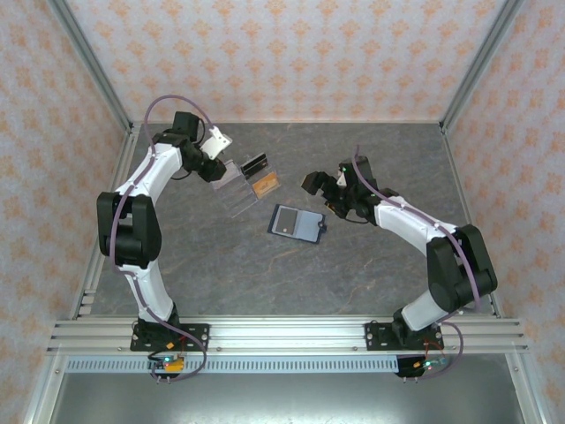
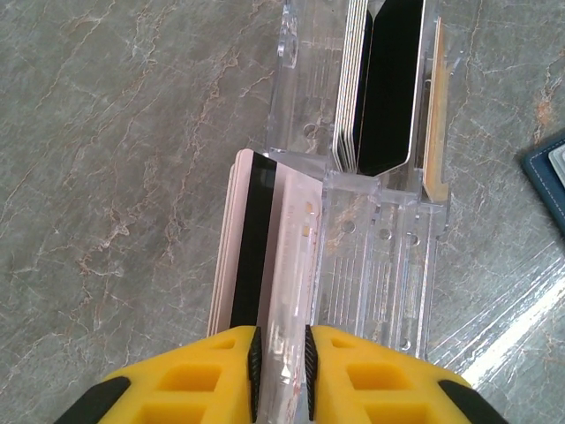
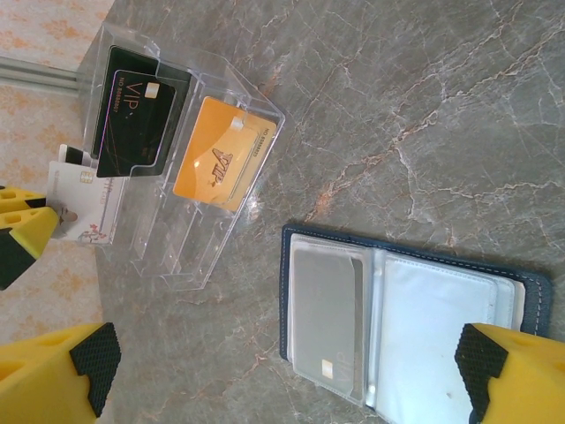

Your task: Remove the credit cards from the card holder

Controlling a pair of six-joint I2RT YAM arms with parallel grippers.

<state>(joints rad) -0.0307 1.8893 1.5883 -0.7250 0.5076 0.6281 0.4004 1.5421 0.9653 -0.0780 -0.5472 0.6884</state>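
Top external view, item list: card holder (image 1: pixel 297 223), dark navy, lying open and flat on the grey counter (image 1: pixel 265 283) between the arms, near a clear acrylic stand (image 1: pixel 247 181). Stand holds a black card (image 3: pixel 141 110) and an orange card (image 3: pixel 225 159), upright in separate slots. Left tool (image 2: pixel 281 362) letting go of a pale striped card (image 2: pixel 252 256) at the stand's edge. Right tool (image 1: pixel 320 185) spread wide above the holder, not touching it. One holder pocket possibly holds a grey card; unclear.
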